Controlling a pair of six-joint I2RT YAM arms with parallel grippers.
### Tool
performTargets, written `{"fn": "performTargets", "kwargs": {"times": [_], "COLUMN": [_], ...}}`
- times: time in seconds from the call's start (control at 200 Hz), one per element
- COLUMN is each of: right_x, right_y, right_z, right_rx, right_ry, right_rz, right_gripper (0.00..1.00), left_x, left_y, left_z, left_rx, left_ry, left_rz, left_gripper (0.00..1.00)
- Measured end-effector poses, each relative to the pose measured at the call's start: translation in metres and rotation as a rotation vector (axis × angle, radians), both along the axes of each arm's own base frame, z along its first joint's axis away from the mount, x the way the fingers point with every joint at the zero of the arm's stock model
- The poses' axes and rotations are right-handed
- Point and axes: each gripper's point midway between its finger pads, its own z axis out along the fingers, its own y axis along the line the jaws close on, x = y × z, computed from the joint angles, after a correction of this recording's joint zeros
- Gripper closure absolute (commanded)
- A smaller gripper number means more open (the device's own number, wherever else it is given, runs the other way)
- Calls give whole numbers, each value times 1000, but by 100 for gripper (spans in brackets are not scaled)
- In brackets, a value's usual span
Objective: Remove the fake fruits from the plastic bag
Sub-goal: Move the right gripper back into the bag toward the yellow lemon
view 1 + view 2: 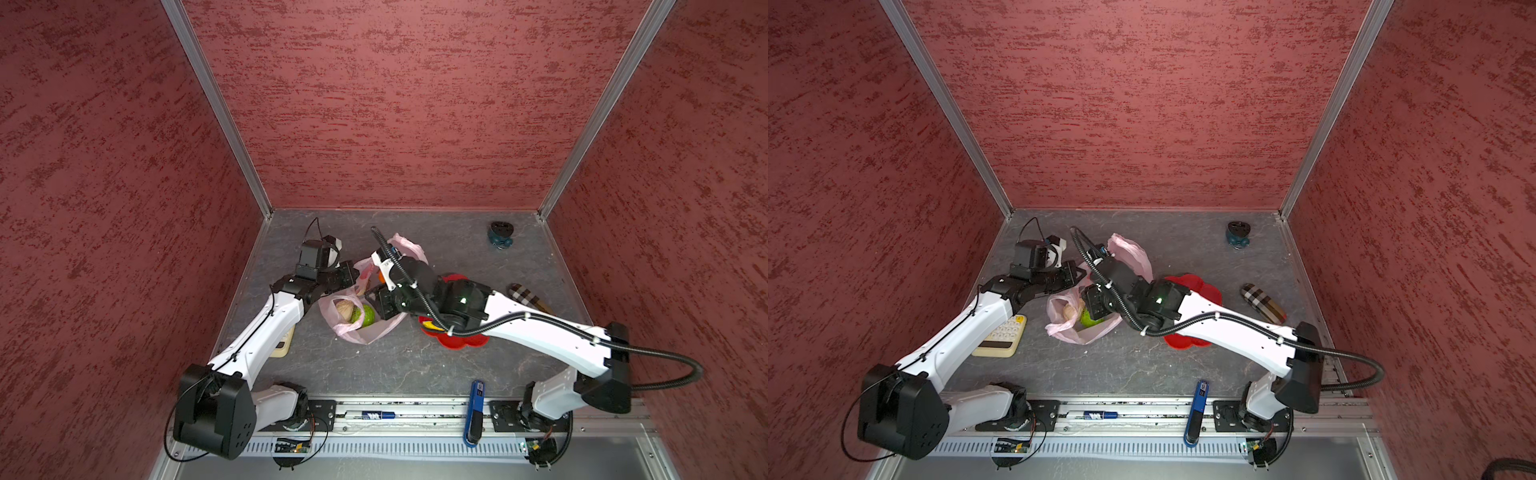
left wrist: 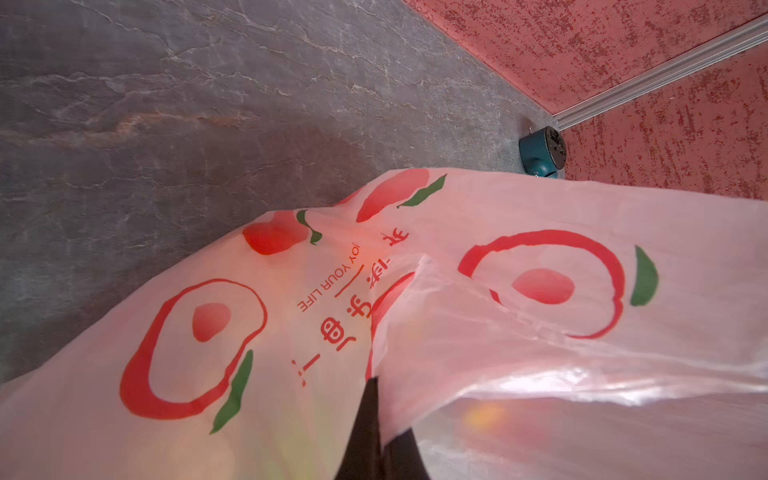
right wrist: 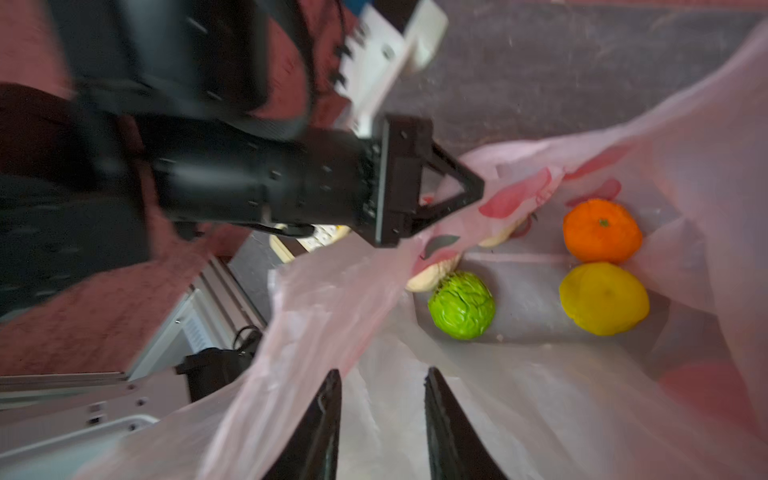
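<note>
Right gripper with jaws partly apart and empty, just above the open mouth of the plastic bag
Left gripper is closed on the left rim of the bag, pinching the thin film; inside lie a bumpy green fruit, an orange one, a yellow lemon-like one and a beige one partly under the film; the bag rests mid-table, just left of the red dish
</note>
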Motion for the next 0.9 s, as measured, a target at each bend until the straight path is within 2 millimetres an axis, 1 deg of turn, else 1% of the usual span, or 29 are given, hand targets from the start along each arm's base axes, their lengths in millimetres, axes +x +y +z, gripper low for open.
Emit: {"fn": "performTargets", "kwargs": {"times": [0.045, 0.115, 0.276, 0.386, 0.456, 0.526, 0.596, 0.766, 0.902], "right_x": [4, 10, 27, 37, 45, 52, 64, 88, 106], "right_y": [-2, -8, -24, -34, -39, -42, -42, -36, -34], "right_z": [-23, -50, -98, -129, -144, -154, -161, -166, -167], "right_rx": [-41, -83, -158, -211, -241, -269, -288, -298, -304], "right_ry": [31, 72, 145, 186, 196, 198, 189, 163, 141], "right_rz": [-23, -62, -142, -193, -227, -255, -283, -329, -369], "right_gripper": [65, 63, 55, 43, 37, 30, 27, 23, 23], "left_x": [-2, -7, -17, -25, -32, -37, -40, -41, -39], "left_y": [0, 1, 2, 2, 1, 0, 0, 0, 0], "left_z": [-1, -2, -3, -8, -14, -17, -19, -19, -16], "left_rx": [1, 4, 10, 7, 5, 2, 1, -8, -11], "left_ry": [-2, -10, -37, -48, -50, -54, -62, -82, -95], "left_rz": [4, 11, 24, 36, 41, 45, 50, 64, 69], "left_gripper": [100, 100, 100, 100, 100, 100, 100, 100, 100]}}
